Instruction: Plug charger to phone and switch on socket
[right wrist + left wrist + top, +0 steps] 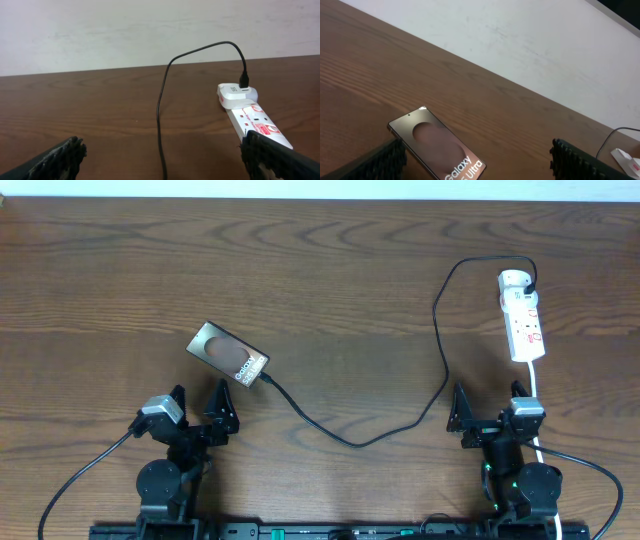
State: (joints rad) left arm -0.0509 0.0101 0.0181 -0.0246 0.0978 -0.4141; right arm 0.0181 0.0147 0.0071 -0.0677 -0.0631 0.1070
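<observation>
The phone (228, 355) lies face up left of centre, bronze with white lettering. The charger (350, 442), a thin black cable, runs from the phone's near-right end across the table and loops up to a white adapter (516, 280) on the socket (525, 320). I cannot tell whether its tip is seated in the phone. My left gripper (200, 402) is open just in front of the phone (435, 142), which shows between its fingers (375, 165). My right gripper (488, 408) is open in front of the socket (255, 120), and the charger (160, 115) passes outside its jaws.
The socket's white cord (535, 390) runs toward me beside the right arm. The wooden table (330, 240) ends at a pale wall at the back. Both arm bases stand along the near edge.
</observation>
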